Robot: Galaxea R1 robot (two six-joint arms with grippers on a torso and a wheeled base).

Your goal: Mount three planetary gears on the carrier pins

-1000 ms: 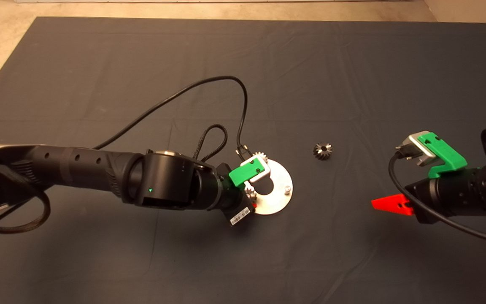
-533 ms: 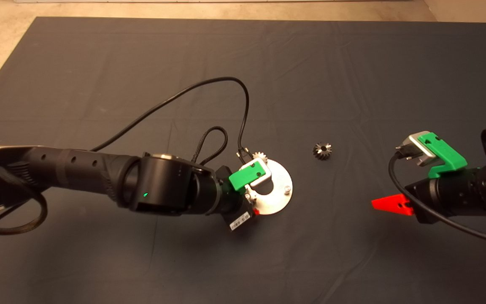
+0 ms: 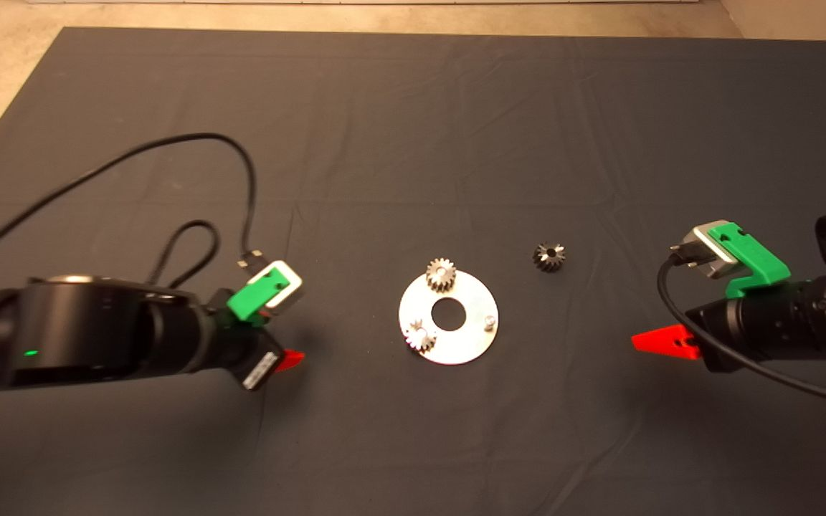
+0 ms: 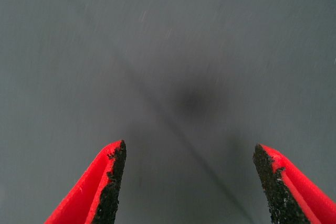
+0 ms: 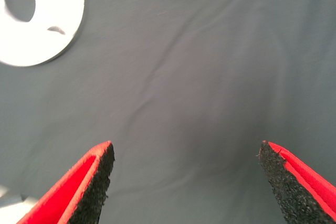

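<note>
Compared with a second ago, left pincer (image 3: 291,358) is away from plate (image 3: 464,342), wide, empty. Two planetary gears (image 3: 442,275) sit on carrier pins (image 3: 488,322); third gear (image 3: 548,256) lies beside. Right pincer (image 3: 660,342), wide, should grasp it level.

3 gears (image 3: 442,274), 1 round plate (image 3: 467,345), 3 pins (image 3: 488,322), 2 claws (image 3: 288,360)

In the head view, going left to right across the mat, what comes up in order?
Left gripper → gear on the plate's near-left pin → gear on the far pin → bare pin → loose gear on the mat → right gripper.
</note>
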